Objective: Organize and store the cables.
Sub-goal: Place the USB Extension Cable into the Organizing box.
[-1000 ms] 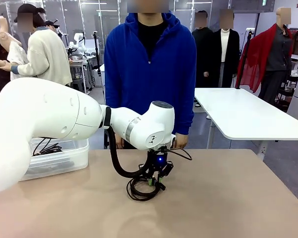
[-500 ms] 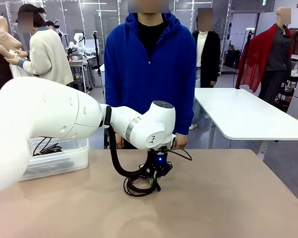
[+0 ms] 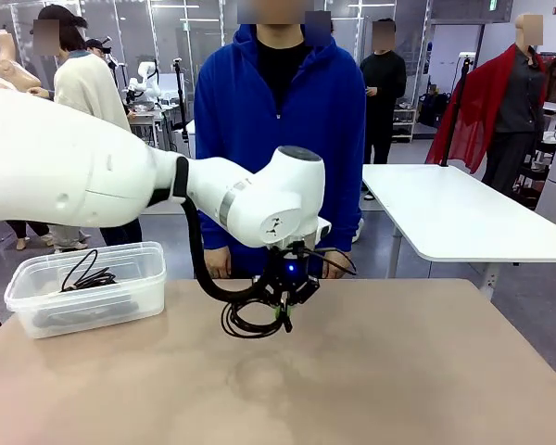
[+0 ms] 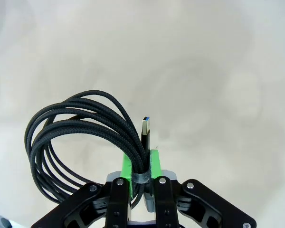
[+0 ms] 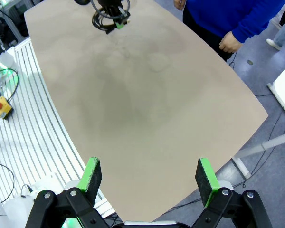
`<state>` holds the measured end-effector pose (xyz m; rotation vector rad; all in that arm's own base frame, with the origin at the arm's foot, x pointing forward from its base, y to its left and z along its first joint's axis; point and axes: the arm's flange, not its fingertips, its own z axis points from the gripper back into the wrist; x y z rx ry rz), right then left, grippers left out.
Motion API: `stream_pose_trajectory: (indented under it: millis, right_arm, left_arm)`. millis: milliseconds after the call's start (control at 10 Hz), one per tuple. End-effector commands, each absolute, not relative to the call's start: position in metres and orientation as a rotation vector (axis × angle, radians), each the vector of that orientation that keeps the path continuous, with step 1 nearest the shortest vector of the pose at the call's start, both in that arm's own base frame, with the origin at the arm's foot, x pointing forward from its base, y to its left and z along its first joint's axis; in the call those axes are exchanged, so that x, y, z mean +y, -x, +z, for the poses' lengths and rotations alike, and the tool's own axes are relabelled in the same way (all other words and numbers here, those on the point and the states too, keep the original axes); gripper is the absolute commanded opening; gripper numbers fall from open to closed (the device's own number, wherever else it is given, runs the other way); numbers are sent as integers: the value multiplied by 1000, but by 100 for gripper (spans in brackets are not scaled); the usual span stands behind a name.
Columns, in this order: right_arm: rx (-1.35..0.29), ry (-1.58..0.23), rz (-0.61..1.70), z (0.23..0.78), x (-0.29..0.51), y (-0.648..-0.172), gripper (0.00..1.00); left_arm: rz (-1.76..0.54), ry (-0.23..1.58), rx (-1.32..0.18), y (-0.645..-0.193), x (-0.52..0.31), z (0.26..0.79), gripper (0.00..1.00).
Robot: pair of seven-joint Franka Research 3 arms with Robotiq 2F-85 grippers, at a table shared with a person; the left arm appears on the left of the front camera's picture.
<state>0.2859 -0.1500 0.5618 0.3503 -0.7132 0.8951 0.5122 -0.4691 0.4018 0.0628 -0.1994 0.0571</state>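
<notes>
Left tool (image 3: pixel 280 313) grips coiled cable (image 3: pixel 246 320) (lifted off table (image 3: pixel 398 371)).

The tabletop (image 3: pixel 426 371) lies bare to the right and the near side. The clear bin (image 3: pixel 88 289) blocks the left far corner; the left arm (image 3: pixel 250 199) with its hanging coiled cable (image 3: pixel 246 320) spans the middle. A person (image 3: pixel 280 139) stands at the far edge.

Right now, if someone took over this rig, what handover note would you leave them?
Left gripper: shut on a coiled cable, held clear of the table, its plug sticking up past the pads.
Right gripper: open, holding nothing, above the table's edge.
Clear bin at the table's left already holds cable.
Done: coil picked up.
Left: probably carry it to the bin and release.
Person's hands rest at the far edge.
</notes>
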Motion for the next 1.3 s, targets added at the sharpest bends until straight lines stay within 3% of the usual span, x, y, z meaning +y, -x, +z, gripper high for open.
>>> stream_pose_trajectory:
  millis: [0, 900, 1000, 1200]
  right_arm:
    - [-721, -345, 901, 562, -150, -287, 100]
    - [-721, -345, 901, 562, -150, -287, 100]
    - [-721, -345, 901, 562, -150, -287, 100]
    - [-721, -345, 901, 562, -150, -287, 100]
  left_arm:
    - [40, -89, -216, -497, -453, 402, 0]
    - [44, -74, -213, -505, -463, 411, 0]
    - [35, -74, -204, -506, -463, 411, 17]
    - [46, -40, -230, -501, -444, 434, 17]
